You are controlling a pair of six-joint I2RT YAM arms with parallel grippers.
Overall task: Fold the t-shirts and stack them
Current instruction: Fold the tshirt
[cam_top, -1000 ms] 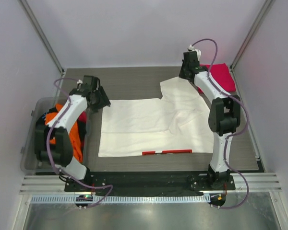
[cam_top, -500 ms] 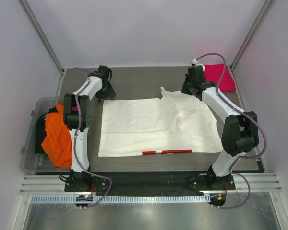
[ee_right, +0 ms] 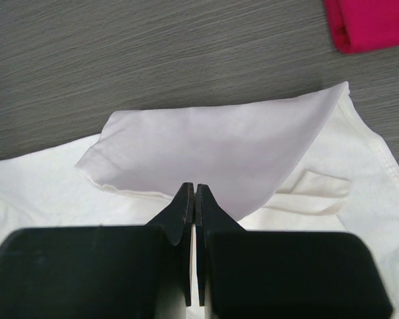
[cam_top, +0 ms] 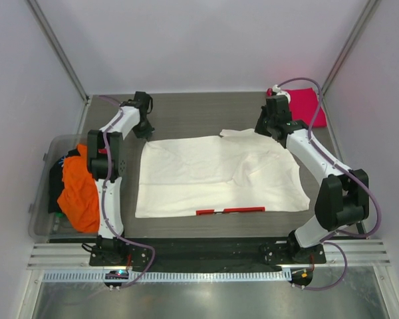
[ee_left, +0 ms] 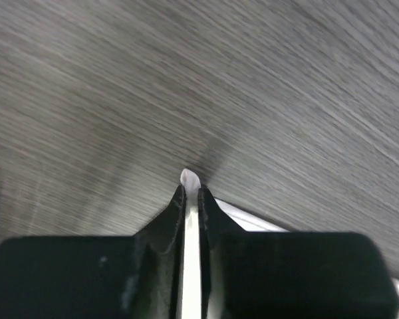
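A white t-shirt (cam_top: 213,174) lies spread on the table, a strip of its red panel (cam_top: 230,211) showing at the near hem. My left gripper (cam_top: 143,130) is at the shirt's far-left corner; in the left wrist view the left gripper (ee_left: 191,189) is shut on a thin fold of the white t-shirt (ee_left: 189,177). My right gripper (cam_top: 270,127) is at the far-right corner; in the right wrist view the right gripper (ee_right: 191,189) is shut on a flap of the white t-shirt (ee_right: 219,147) that is turned over the shirt's body. A folded pink-red t-shirt (cam_top: 306,106) (ee_right: 369,23) lies at the far right.
At the left edge stands a clear plastic bin (cam_top: 42,226) holding an orange t-shirt (cam_top: 80,193) and a dark one (cam_top: 55,189). Bare grey table (cam_top: 199,113) runs behind the white shirt. Enclosure walls stand on both sides and at the back.
My left arm came down to the shirt's far-left corner and shut on it. My right gripper drew the far-right flap nearer, leaving the shirt's far edge straighter.
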